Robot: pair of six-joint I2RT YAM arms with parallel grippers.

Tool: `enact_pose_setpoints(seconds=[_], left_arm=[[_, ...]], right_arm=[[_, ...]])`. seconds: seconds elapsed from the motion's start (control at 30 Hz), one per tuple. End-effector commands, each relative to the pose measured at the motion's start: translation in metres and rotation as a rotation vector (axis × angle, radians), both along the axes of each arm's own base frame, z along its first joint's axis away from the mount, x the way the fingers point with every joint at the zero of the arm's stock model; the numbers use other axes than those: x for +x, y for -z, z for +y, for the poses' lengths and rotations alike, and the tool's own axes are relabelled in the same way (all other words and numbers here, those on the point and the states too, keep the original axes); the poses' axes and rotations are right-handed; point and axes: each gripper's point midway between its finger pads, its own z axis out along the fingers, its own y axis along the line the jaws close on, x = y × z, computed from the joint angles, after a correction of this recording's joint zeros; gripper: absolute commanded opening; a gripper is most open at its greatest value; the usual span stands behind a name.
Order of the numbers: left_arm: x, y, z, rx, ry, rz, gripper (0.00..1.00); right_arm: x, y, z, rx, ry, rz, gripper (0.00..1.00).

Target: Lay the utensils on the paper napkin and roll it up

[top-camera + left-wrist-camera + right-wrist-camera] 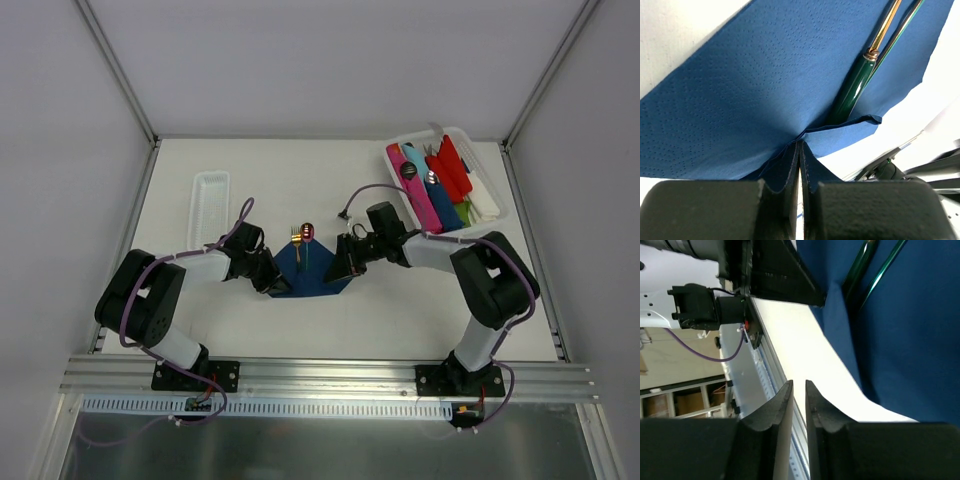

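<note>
The dark navy paper napkin [312, 270] lies at the table's middle between my two grippers. Two slim utensils [302, 238] lie on it, their shiny heads poking past its far edge. In the left wrist view their green handles [854, 87] with gold stems rest on the napkin [750, 100]. My left gripper [276, 281] is shut on the napkin's left corner, with a fold pinched at the tips [800, 146]. My right gripper [341, 268] sits at the napkin's right edge. Its jaws [799, 386] stand a narrow gap apart above the napkin, holding nothing.
A narrow white tray [210, 203] lies at the back left. A clear bin [497, 200] with pink, red, blue and white plastic items stands at the back right. The left arm [775, 270] shows in the right wrist view across the napkin.
</note>
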Motion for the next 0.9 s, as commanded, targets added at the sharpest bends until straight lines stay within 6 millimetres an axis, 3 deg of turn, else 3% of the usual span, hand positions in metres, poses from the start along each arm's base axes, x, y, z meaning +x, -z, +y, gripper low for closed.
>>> enact_pose_setpoints(seconds=[0.0,0.23,0.43,0.67,0.87], left_arm=[[-0.006,0.016,0.009,0.069,-0.019,0.03,0.0],[-0.006,0.021,0.009,0.07,-0.028,0.039,0.0],[-0.006,0.022,0.009,0.07,-0.025,0.041,0.0],[-0.008,0.024,0.01,0.073,-0.026,0.043,0.0],[-0.01,0.025,0.012,0.075,-0.03,0.043,0.0]], right_arm=[[0.01,-0.027,0.027,0.141,0.07,-0.012,0.17],[0.011,-0.012,0.05,0.165,0.182,0.112,0.07],[0.003,0.027,0.057,0.096,0.177,0.178,0.04],[-0.006,0.058,0.041,-0.033,0.159,0.146,0.02],[-0.001,0.077,0.022,-0.131,0.197,0.148,0.01]])
